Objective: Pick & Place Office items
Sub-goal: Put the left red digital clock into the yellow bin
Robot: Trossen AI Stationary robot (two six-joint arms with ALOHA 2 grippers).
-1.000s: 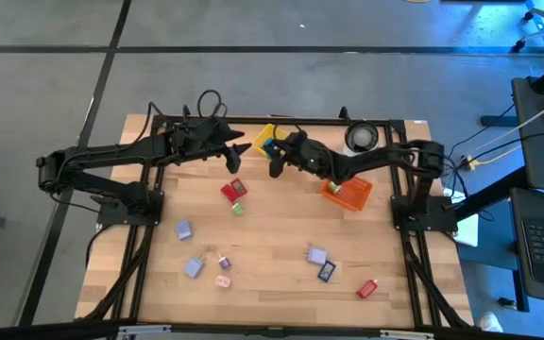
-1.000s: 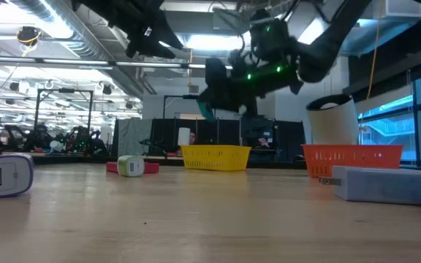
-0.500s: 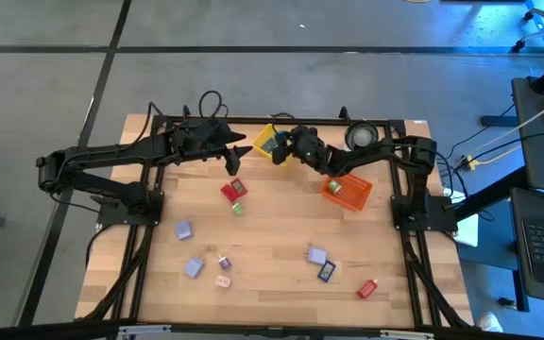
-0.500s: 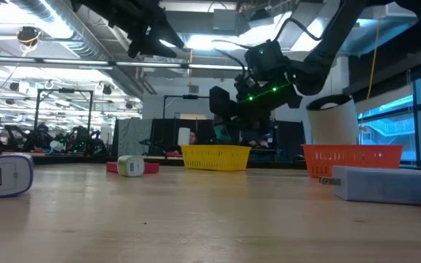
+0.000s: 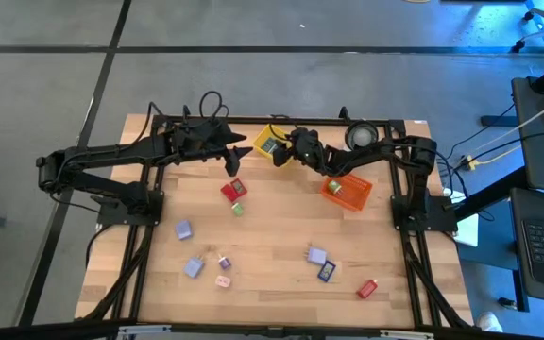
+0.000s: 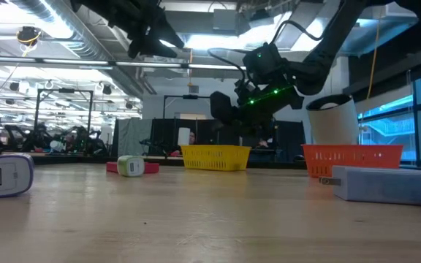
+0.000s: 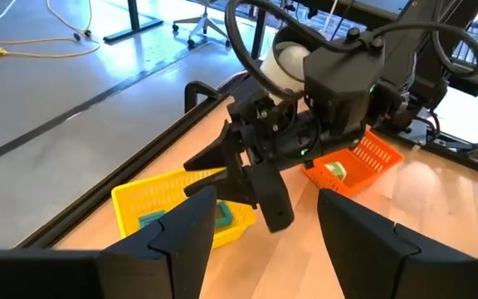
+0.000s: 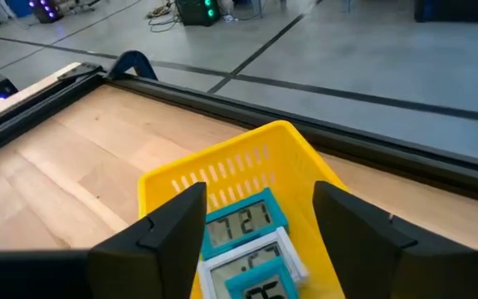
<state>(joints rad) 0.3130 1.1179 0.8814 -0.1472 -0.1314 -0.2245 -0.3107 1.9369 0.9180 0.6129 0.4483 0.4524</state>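
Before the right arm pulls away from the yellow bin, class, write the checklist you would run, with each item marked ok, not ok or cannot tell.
1. Right gripper empty, fingers apart over the yellow bin: ok.
2. Teal clock pieces lie inside the yellow bin: ok.
3. Nothing hangs from the right fingers: ok.
4. Left gripper held apart from the right arm: ok, a gap shows in the high view.
5. Left gripper empty: ok, nothing between its fingers.
6. Next pieces free to pick, such as the red piece on the table: ok.
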